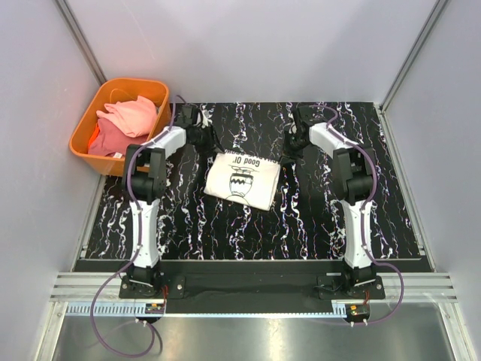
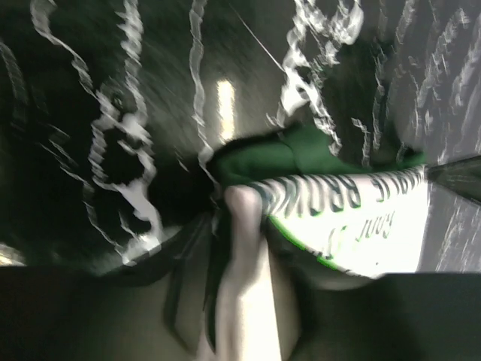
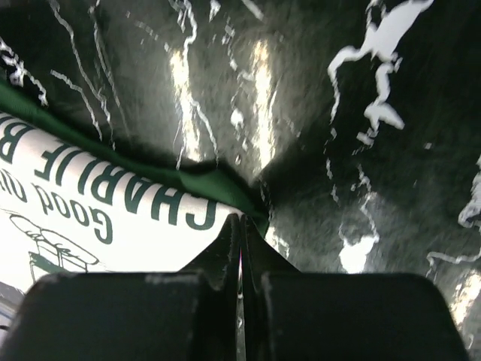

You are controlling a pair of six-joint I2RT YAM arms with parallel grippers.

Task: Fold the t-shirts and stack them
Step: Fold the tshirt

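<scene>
Cream t-shirt (image 1: 243, 179) on marbled table (image 1: 301, 226); orange basket (image 1: 81, 134) (pink tees (image 1: 128, 116)) far-left.

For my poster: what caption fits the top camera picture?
Left gripper and right gripper by a folded cream t-shirt; pink shirts in an orange basket.

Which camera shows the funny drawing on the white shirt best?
The top view: the whole drawing sits in the middle of the folded cream t-shirt. The right wrist view catches only its edge beside the lettering. The left wrist view is blurred and shows just letters and green cloth.
</scene>
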